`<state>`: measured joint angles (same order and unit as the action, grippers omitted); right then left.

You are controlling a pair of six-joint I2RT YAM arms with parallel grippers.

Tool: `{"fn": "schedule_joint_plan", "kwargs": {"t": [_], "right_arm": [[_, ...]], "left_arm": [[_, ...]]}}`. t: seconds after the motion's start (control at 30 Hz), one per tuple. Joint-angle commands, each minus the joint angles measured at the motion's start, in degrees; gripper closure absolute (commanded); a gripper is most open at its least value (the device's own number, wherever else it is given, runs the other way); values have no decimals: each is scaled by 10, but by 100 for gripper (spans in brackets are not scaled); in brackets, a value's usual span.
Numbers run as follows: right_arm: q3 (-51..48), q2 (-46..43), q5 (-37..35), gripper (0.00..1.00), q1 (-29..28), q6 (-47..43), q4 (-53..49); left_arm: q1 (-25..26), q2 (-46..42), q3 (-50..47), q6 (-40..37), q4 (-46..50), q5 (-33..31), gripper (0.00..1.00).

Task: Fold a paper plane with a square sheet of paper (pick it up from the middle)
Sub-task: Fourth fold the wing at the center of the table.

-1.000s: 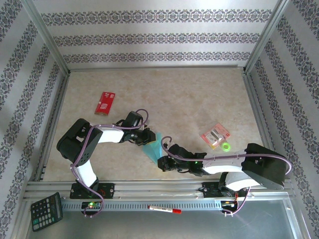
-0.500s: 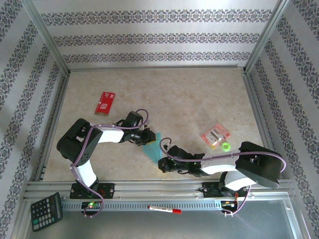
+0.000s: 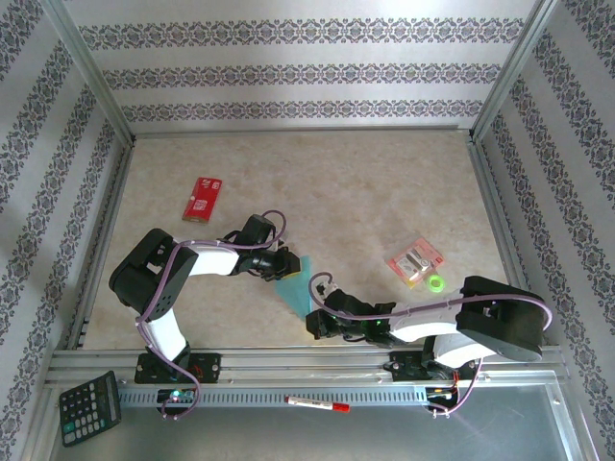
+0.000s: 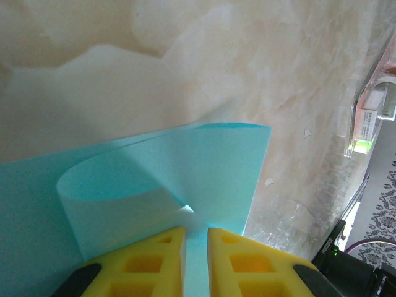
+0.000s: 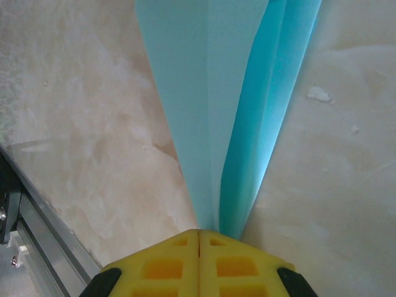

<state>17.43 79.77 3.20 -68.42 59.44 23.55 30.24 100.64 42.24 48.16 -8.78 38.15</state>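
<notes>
In the top external view, the left gripper (image 3: 282, 265) and right gripper (image 3: 314, 320) cover both ends of the paper plane (image 3: 291, 283), so you cannot trace its full outline. In the right wrist view, its wide end runs off the top edge and its narrow end vanishes between the yellow fingers (image 5: 241, 260). In the left wrist view, the small packet (image 4: 370, 114) is cut by the right edge. Print on the red packet (image 3: 203, 198) is too small to read.

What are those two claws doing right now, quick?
Left gripper: partly open, over the teal paper.
Right gripper: closed, pinching the same paper's narrow end.
</notes>
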Motion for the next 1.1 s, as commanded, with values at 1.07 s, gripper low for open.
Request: {"fn": "schedule_joint_plan", "kwargs": {"t": [1.07], "right_arm": [[57,17,50,95,63,-48,-70]], "left_arm": [[-11,16,-7,-26,89,-59,82]]}}
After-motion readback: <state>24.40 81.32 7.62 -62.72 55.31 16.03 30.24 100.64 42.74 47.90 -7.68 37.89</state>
